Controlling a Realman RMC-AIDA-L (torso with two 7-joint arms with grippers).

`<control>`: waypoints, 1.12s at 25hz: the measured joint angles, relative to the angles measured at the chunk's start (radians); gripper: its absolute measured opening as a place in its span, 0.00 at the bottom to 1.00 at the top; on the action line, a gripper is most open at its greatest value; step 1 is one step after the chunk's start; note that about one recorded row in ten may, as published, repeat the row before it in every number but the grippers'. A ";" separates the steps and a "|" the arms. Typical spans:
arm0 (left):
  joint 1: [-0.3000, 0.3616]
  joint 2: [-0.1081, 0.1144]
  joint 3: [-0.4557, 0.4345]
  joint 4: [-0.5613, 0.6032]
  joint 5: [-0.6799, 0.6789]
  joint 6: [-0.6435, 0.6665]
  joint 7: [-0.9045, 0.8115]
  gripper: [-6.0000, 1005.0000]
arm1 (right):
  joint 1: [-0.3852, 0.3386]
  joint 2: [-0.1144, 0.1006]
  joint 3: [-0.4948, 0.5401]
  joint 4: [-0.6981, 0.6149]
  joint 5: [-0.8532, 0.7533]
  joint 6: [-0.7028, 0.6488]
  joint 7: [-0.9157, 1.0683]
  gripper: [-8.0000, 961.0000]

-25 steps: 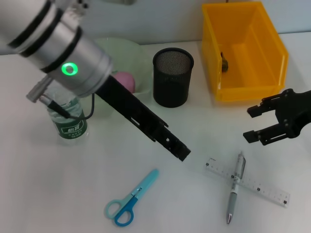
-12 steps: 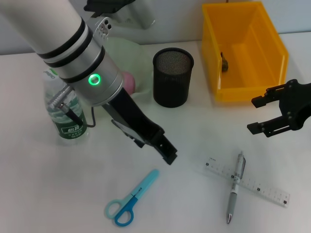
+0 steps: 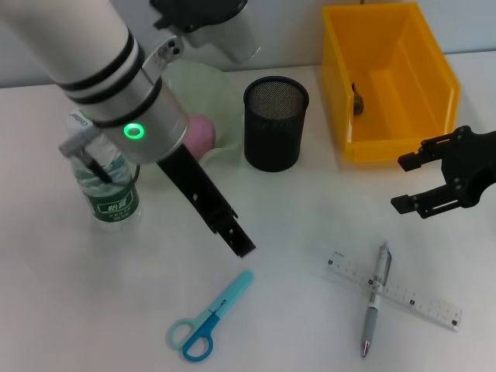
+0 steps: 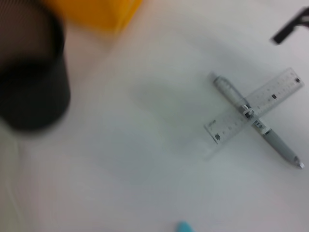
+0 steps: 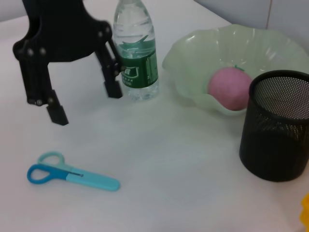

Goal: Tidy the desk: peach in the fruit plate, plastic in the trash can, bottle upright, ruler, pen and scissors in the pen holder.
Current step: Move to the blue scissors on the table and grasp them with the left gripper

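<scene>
I see my left gripper point(image 5: 82, 104), jaws apart, above bare counter point(image 3: 310, 325) beside blue scissors point(image 3: 208, 318); right gripper point(image 3: 411, 183) jaws apart too.

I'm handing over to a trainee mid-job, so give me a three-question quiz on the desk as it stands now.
1. True or false: the peach lies in the plate.
2. What lies across the ruler? A) scissors B) pen C) bottle
3. Fill in: the bottle stands ____ near the left gripper.

Key: 1 true. 2 B: the pen crosses it; the scissors lie apart on the table. 3 upright. The right gripper hangs open before the bin; the holder looks empty.
</scene>
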 joint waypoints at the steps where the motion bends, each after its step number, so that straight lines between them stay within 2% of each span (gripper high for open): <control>1: 0.001 0.001 -0.002 0.012 0.011 -0.008 0.071 0.84 | 0.000 0.000 0.001 0.000 0.000 -0.001 0.013 0.79; 6: 0.005 0.004 -0.022 0.034 0.028 -0.003 0.393 0.84 | -0.008 0.000 0.013 -0.003 0.005 -0.010 0.083 0.79; 9: 0.010 0.004 -0.020 0.055 0.028 0.007 0.487 0.84 | -0.008 0.000 0.022 0.002 0.006 -0.014 0.115 0.79; 10: 0.022 0.005 -0.015 0.105 0.023 0.023 0.594 0.84 | -0.007 0.000 0.025 0.004 0.007 -0.016 0.128 0.79; 13: 0.049 0.005 -0.001 0.187 0.021 0.033 0.705 0.84 | 0.003 -0.004 0.035 0.015 0.007 -0.020 0.172 0.79; 14: 0.049 0.005 -0.001 0.187 0.021 0.033 0.705 0.84 | 0.007 -0.007 0.039 0.019 0.006 -0.020 0.188 0.79; 15: 0.077 0.004 0.014 0.253 0.016 0.029 0.810 0.84 | 0.010 -0.010 0.045 0.022 0.004 -0.020 0.200 0.79; 18: 0.083 0.004 0.036 0.276 0.010 0.026 0.865 0.84 | 0.026 -0.022 0.073 0.044 0.001 -0.018 0.224 0.79; 19: 0.083 0.003 0.059 0.284 0.008 0.027 0.888 0.84 | 0.031 -0.026 0.082 0.054 0.001 -0.021 0.226 0.79; 20: 0.088 0.002 0.122 0.311 0.011 0.020 0.937 0.84 | 0.035 -0.030 0.086 0.063 0.001 -0.022 0.227 0.79; 21: 0.090 0.002 0.129 0.315 0.012 0.017 0.942 0.84 | 0.037 -0.032 0.088 0.069 0.001 -0.022 0.228 0.79; 22: 0.107 0.002 0.171 0.342 0.019 -0.006 0.996 0.84 | 0.040 -0.036 0.087 0.074 0.000 -0.021 0.231 0.79; 28: 0.129 0.001 0.192 0.357 0.017 -0.034 1.240 0.83 | 0.082 -0.065 0.091 0.094 -0.041 -0.048 0.292 0.79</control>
